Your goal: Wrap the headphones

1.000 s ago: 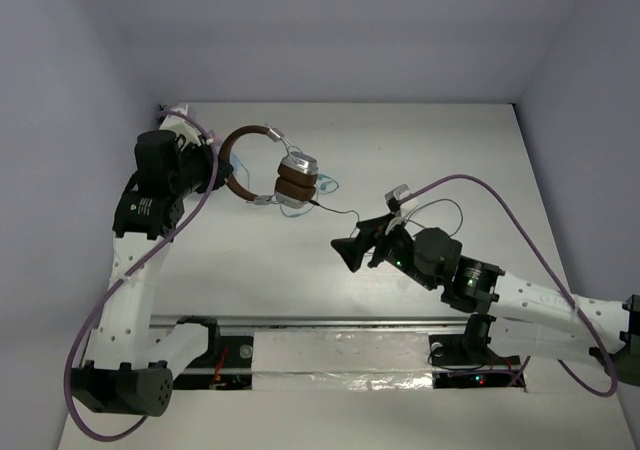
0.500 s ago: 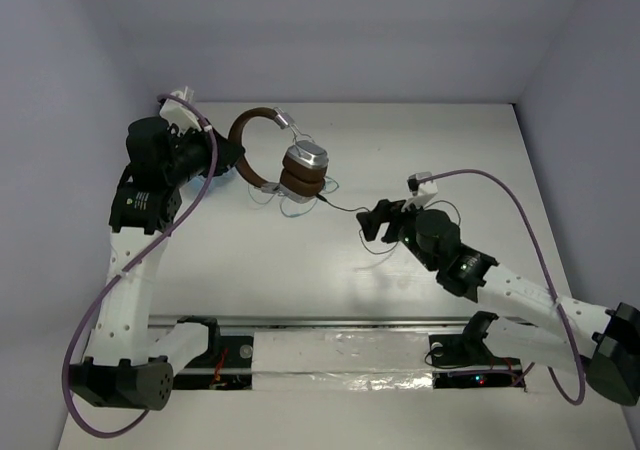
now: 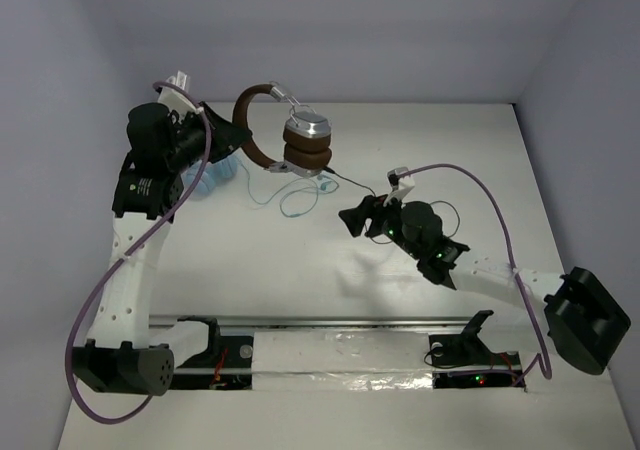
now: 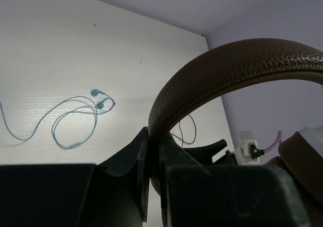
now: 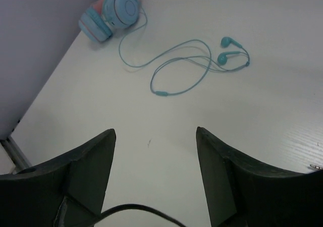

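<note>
While the left gripper (image 4: 154,149) is clamped tight on the brown headband, the headphones (image 3: 300,135) hang clear of the table (image 3: 250,260) toward its far left, with the ear cups stacked together at the band's free end. They are held up like that, I'd guess, so the thin black cable (image 5: 132,207) falls loose and can be wound round them rather than dragging. The right gripper (image 5: 155,136) sits nearer the middle, jaws spread wide and pinching nothing. A loop of the cable crosses just behind its fingers, though I cannot make out whether it rests on them. Teal earbuds (image 5: 202,65) and pink-and-blue headphones (image 5: 113,12) lie on the table, apart from the job. Catching that cable looks like the next need.
</note>
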You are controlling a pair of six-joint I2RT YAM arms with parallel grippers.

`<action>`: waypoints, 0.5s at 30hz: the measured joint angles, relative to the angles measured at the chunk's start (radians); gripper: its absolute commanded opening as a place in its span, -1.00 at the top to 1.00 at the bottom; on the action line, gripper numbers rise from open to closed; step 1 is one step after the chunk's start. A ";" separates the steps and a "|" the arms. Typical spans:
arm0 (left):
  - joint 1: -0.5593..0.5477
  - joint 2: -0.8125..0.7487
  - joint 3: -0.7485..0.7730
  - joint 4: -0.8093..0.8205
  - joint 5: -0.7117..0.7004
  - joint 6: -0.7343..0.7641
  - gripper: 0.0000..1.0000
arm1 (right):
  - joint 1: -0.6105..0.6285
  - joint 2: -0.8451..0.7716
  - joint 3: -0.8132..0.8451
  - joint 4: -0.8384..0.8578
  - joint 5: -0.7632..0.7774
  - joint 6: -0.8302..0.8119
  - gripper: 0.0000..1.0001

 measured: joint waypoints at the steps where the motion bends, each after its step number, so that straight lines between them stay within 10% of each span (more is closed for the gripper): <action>1: 0.000 0.003 0.014 -0.004 -0.005 -0.012 1.00 | -0.010 0.017 0.000 0.026 -0.010 0.004 -0.41; 15: 0.001 0.074 0.438 -0.114 -0.110 -0.080 1.00 | -0.035 0.058 -0.091 0.157 -0.104 0.097 -0.48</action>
